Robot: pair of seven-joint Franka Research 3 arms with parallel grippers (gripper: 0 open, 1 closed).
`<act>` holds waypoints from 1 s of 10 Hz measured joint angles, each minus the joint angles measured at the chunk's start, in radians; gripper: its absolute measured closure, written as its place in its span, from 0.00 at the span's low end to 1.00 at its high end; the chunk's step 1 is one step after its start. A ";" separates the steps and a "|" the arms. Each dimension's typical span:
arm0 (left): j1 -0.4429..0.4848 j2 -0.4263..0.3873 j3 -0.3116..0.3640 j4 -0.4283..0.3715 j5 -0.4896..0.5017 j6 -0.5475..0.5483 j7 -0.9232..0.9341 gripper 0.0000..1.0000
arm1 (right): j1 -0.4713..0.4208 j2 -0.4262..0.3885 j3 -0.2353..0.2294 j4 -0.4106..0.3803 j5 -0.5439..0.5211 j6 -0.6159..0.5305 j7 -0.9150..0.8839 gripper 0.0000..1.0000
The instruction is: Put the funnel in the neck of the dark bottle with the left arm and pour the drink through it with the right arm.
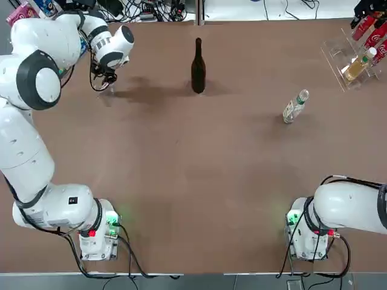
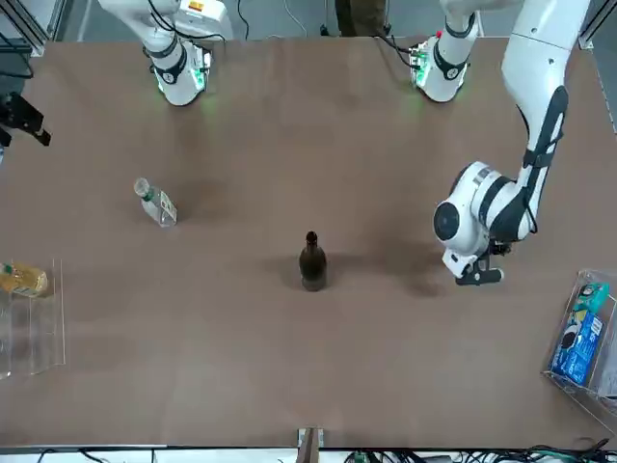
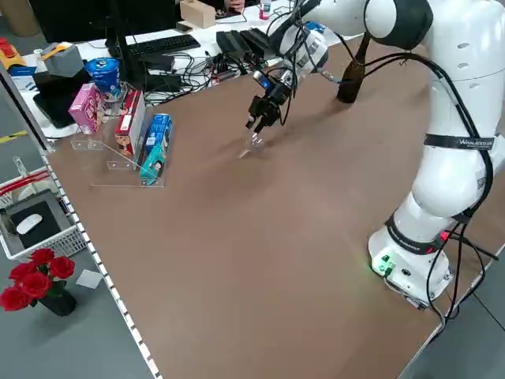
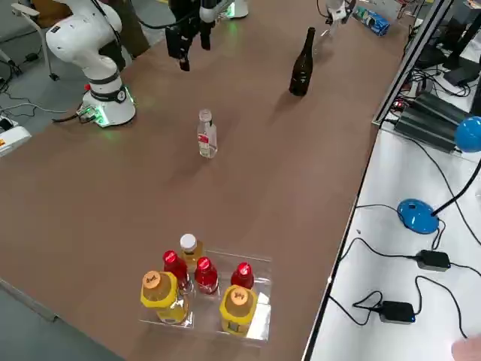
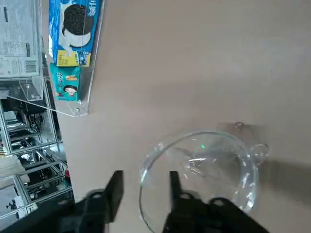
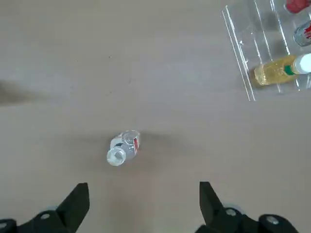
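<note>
Funnel (image 5: 214,167), clear, lower right of left wrist view. Left fingers (image 5: 114,193), parted, beside it; right fingers (image 6: 208,200), parted, lower edge of right wrist view. Hazard: off-centre closure tipping it.

With my left end effector (image 5: 146,174) low at the far left, the funnel (image 5: 251,179) crowds my fingertips. Bare tabletop (image 1: 181,181) separates it from the dark bottle (image 1: 198,74), upright at far centre, and a snack tray (image 3: 106,164) blocks the outer far-left side. My right end effector (image 6: 145,183) hangs high on the right; the drink (image 4: 207,137) stands in open space, apart from the bottle-filled tray (image 4: 259,323) at far right.
</note>
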 joint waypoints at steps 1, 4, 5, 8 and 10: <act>0.002 0.000 0.000 0.000 0.009 0.000 0.000 0.80 | -0.001 0.000 -0.034 -0.006 0.006 0.011 -0.073 0.00; 0.000 -0.005 -0.002 -0.002 0.014 -0.001 0.000 0.96 | -0.001 0.000 -0.094 -0.017 0.038 0.026 -0.232 0.00; 0.000 -0.023 -0.010 0.000 0.014 -0.001 -0.001 0.96 | -0.001 0.000 -0.124 -0.021 0.058 0.028 -0.302 0.00; -0.002 -0.150 -0.055 0.058 -0.105 0.000 0.014 0.96 | -0.008 0.012 -0.206 -0.033 0.103 0.033 -0.554 0.00; -0.002 -0.222 -0.071 0.153 -0.304 0.001 0.068 0.96 | -0.028 0.047 -0.248 -0.039 0.194 0.035 -0.754 0.00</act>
